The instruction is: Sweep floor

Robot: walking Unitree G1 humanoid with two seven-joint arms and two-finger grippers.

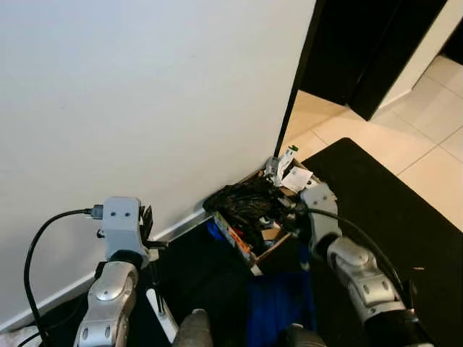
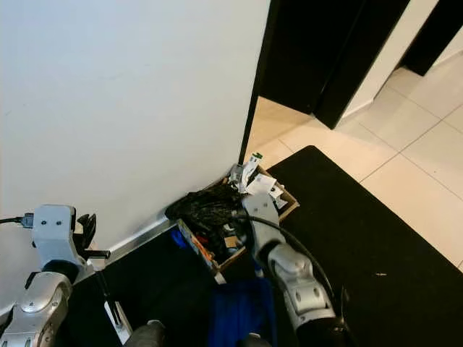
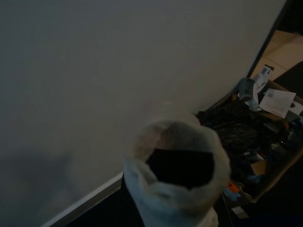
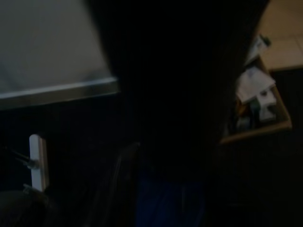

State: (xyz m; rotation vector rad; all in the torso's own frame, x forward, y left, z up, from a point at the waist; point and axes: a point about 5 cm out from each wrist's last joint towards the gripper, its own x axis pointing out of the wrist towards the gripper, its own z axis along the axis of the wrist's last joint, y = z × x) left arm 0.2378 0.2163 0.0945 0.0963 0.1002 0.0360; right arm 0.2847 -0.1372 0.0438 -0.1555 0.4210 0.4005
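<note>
The left pincer [image 1: 147, 217], state indeterminable, is hovering beside the white wall [image 1: 145, 87] over the black floor mat [image 2: 347, 217], with a white-headed broom hanging from it; any long, light, stiff handle is best gripped mid-shaft.

White wall [image 1: 145, 94], black rug [image 1: 391, 210], beige tiles [image 1: 434, 116]

Cluttered cardboard box [image 1: 269, 242] against white wall [image 1: 145, 94] (corner).

Both head views are bright and sharp, the white wall [image 1: 145, 94] evenly lit. Both wrist views are dim; the right one is nearly black and blurred.
</note>
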